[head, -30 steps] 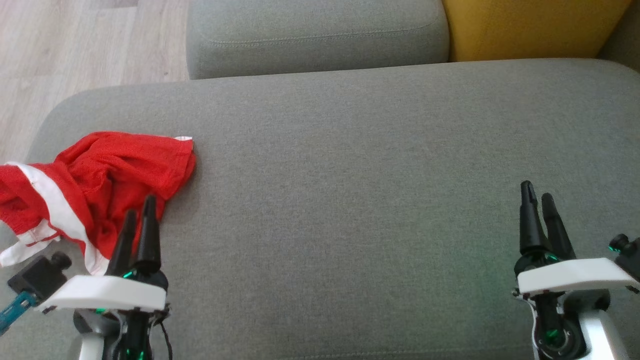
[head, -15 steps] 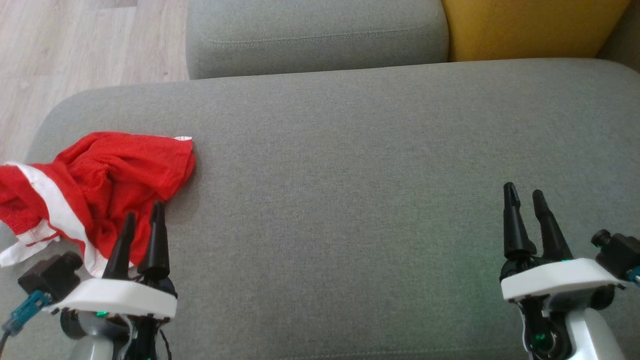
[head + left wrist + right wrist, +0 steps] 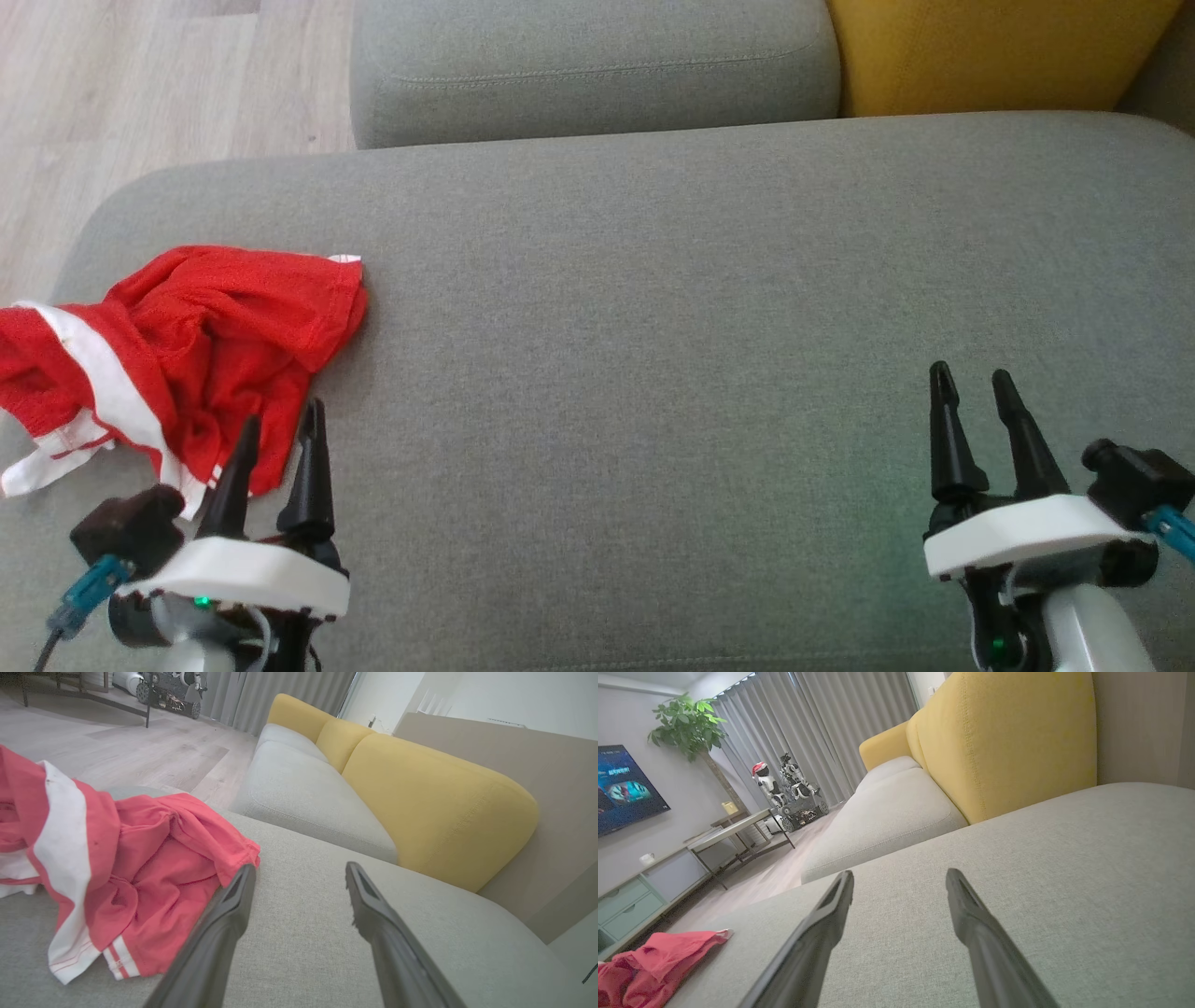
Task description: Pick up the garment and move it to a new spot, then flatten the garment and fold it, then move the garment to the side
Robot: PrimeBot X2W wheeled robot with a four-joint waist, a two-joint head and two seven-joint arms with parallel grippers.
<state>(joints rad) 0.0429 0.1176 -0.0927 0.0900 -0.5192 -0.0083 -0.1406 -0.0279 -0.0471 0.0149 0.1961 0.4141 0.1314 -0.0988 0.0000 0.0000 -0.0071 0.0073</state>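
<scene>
Grey sofa seat (image 3: 653, 308) is acting as the workbench, with wood floor (image 3: 140, 84) off its left end. Red garment (image 3: 187, 345) with the white stripe is lying crumpled at the seat's left end, nowhere near flat. Left gripper (image 3: 283, 415) is sitting just beside the garment's near right corner, fingers spread and nothing between them. In the wrist view one finger is lining up with the hem, but I can't tell if it's touching. Right gripper (image 3: 969, 373) is waiting well apart on the right, also spread and empty. So I'm reading this as the pickup about to start. My advice: the left one should be aiming further over the pile so both fingers are straddling a raised fold, not the flat hem edge. That seat looks soft, so it should be pressing down a bit before pinching, while watching it isn't catching the upholstery too. Grabbing a thick bunch beats a single layer, since one layer will probably be dragging the rest along. The open middle of the seat is looking like the obvious drop spot.
</scene>
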